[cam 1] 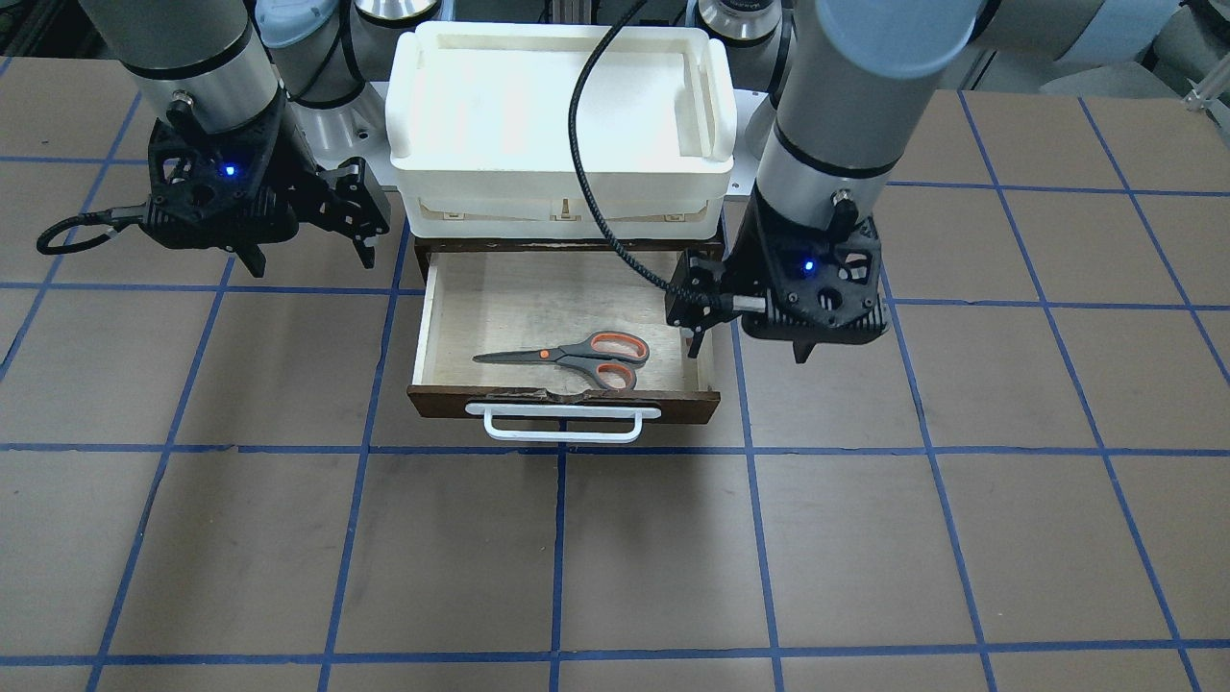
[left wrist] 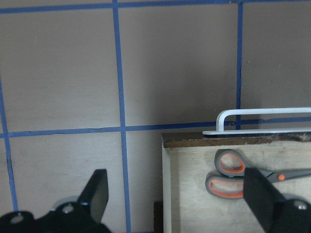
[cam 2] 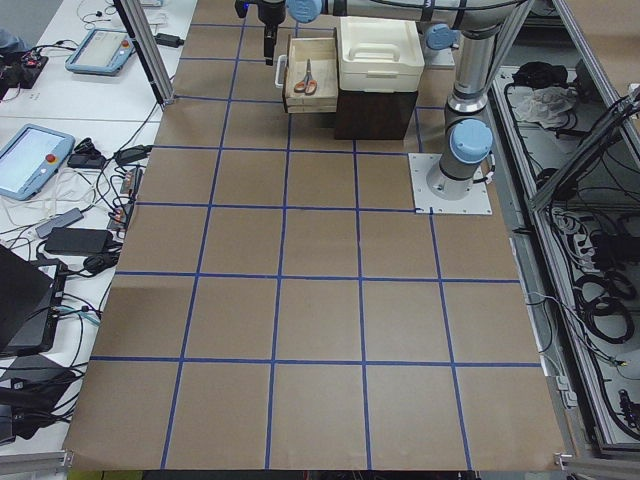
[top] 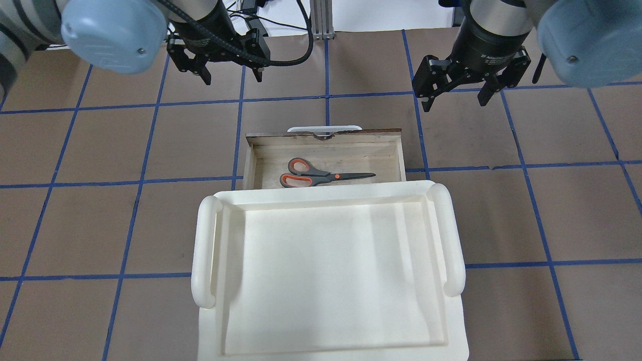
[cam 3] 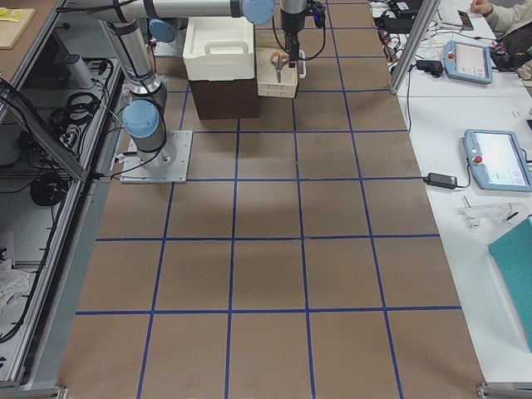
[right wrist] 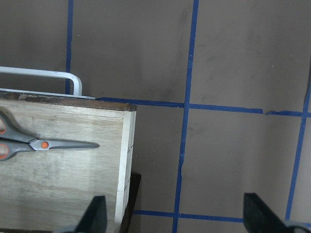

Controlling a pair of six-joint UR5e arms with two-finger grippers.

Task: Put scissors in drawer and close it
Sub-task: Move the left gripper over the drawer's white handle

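The scissors (cam 1: 577,358) (top: 321,175) lie flat inside the open drawer (cam 1: 673,402) (top: 326,136), grey-and-orange handles toward my left side. They also show in the left wrist view (left wrist: 233,172) and the right wrist view (right wrist: 43,144). The drawer's white bar handle (cam 1: 562,423) faces away from me. My left gripper (cam 1: 750,346) (top: 232,76) (left wrist: 177,204) is open and empty, hovering over the drawer's left wall. My right gripper (cam 1: 309,259) (top: 455,103) (right wrist: 175,218) is open and empty, above the table beside the drawer's right wall.
A white plastic tray (cam 1: 562,183) (top: 326,265) sits on top of the dark cabinet that holds the drawer. The brown table (cam 1: 577,557) has blue tape grid lines. The left arm's black cable (cam 1: 586,183) hangs over the tray.
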